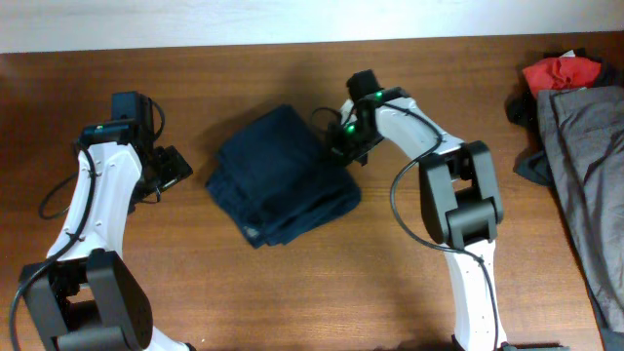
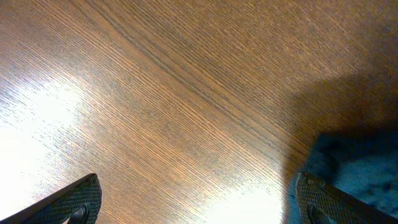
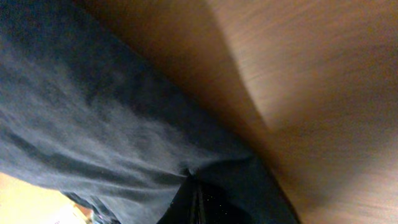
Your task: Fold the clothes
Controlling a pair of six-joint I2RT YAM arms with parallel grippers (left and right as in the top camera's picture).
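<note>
Folded navy garment lying mid-bench, your right jaws pinching a bunch of cloth at its right edge, your left jaws spread wide over bare wood near its left side, grey garment and red garment heaped well to its right.

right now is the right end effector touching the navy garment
Touching. The right wrist view shows the navy garment puckered and pinched between the shut tips of the right end effector; overhead agrees, placing it at the garment's edge.
</note>
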